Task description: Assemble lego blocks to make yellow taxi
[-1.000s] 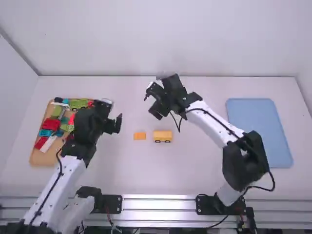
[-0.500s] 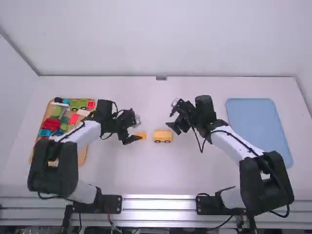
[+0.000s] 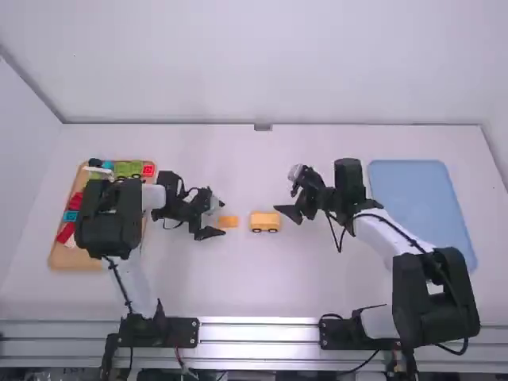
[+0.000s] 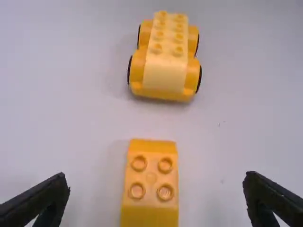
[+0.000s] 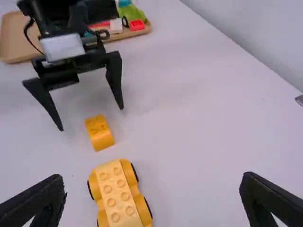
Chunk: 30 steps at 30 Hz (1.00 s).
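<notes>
- Left tool (image 4: 156, 178) spread, right at orange-yellow 2x2 block (image 4: 151, 182) on table (image 3: 246, 278); closing too early may pinch only the block's end and twist it.
- Right tool (image 5: 153, 176) also spread, near yellow wheeled car base (image 5: 118, 194).
- Unbraced base could roll under pressing; skewed grip, crooked seating.
- Both tools crowding base could bump.
- Edges: wooden tray (image 3: 71, 258) partly below left arm (image 3: 115, 218), snag risk; blue mat (image 3: 421, 214) beside right arm (image 3: 389, 230).
- Best room: toward back wall (image 3: 262, 63).

Tan tray (image 3: 67, 258): on the counter's (image 3: 278, 286) left
Green wheeled block (image 3: 125, 168): in the tray
Red block (image 3: 148, 170): beside it
Blue mat (image 3: 417, 194): on the counter's right
</notes>
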### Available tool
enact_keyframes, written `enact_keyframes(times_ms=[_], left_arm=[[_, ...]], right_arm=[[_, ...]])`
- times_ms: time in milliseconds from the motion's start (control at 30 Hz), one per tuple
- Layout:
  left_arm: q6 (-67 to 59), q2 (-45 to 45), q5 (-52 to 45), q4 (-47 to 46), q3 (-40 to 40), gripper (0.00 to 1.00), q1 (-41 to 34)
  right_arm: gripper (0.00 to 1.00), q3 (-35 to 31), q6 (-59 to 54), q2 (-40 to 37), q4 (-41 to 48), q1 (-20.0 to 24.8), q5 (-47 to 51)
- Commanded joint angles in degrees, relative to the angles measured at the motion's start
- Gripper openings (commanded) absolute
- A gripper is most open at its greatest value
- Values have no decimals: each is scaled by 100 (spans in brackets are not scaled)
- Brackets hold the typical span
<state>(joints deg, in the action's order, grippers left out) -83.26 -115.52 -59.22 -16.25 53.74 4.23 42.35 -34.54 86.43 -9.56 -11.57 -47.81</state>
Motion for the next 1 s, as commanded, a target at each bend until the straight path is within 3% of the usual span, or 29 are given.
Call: enact_keyframes(times_ms=[0, 67, 200, 267, 467, 667, 700, 800, 833, 967], left_arm=[[-153, -155, -286, 177, -68, 95, -15], [-44, -234, -291, 372, -109, 91, -11], [-11, -310, -306, 739, -291, 73, -4], [-13, -310, -308, 833, -378, 72, -15], [-9, -310, -291, 1209, -634, 50, -2], [-11, -299, -304, 1471, -737, 38, -15], [-13, -271, -365, 1486, -734, 30, -2], [-11, -149, -568, 1453, -723, 24, -4], [-11, -63, -647, 1456, -726, 17, -7], [-11, 199, -772, 1412, -726, 15, -44]], right_arm=[[98, -70, -24, -142, -59, -22, -186], [98, -70, -42, -142, -92, -66, -188], [98, -70, -39, -142, -94, -125, -168], [98, -70, -44, -142, -96, -125, -168], [98, -70, -44, -142, -120, -111, -168], [98, -70, -42, -142, -111, -111, -140], [98, -70, -44, -142, -118, -111, -90], [98, -70, -42, -142, -72, -111, 48], [98, -70, -39, -142, -2, -111, 96], [98, -72, -68, -142, 232, -111, 382]])
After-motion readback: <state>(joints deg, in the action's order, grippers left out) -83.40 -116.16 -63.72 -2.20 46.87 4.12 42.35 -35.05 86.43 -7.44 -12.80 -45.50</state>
